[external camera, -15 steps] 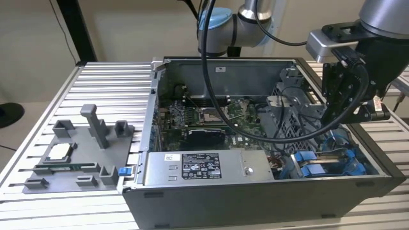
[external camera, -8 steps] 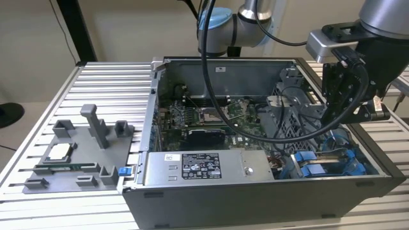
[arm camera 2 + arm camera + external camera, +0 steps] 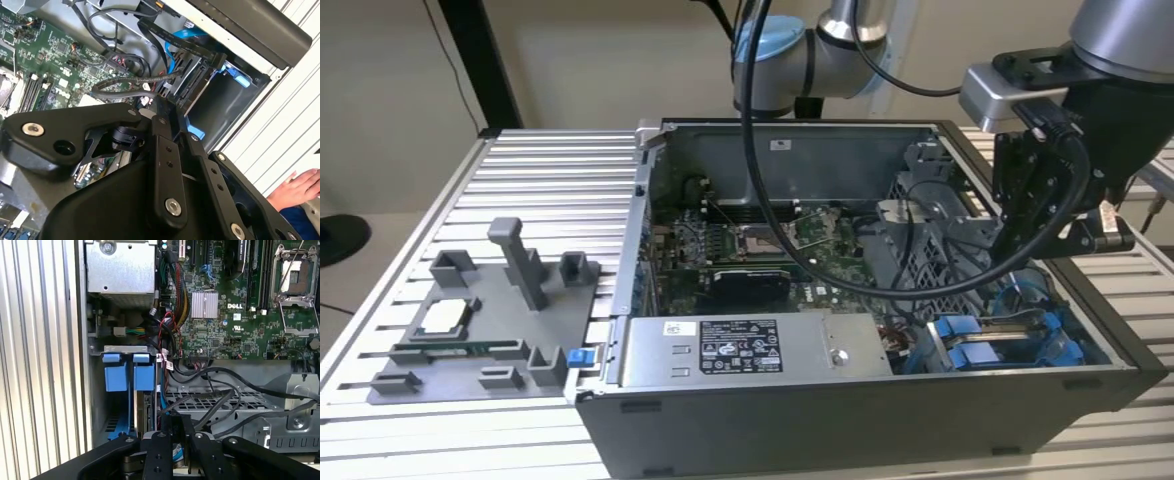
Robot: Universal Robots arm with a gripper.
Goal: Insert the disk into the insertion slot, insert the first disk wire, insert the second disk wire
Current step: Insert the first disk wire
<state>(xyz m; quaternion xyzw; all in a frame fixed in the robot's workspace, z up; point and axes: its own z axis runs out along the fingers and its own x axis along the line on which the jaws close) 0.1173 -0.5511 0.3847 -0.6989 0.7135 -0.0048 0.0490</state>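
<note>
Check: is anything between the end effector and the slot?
Yes. In the first wrist view, loose black cables cross just ahead of the end effector, over the cage beside the slot. Nothing else visible.

One computer case (image 3: 854, 425), one arm (image 3: 781, 60), one gripper (image 3: 178, 422), one grey tray (image 3: 520, 335), two blue tabs (image 3: 115, 376) and one hand (image 3: 297, 189) are seen.
</note>
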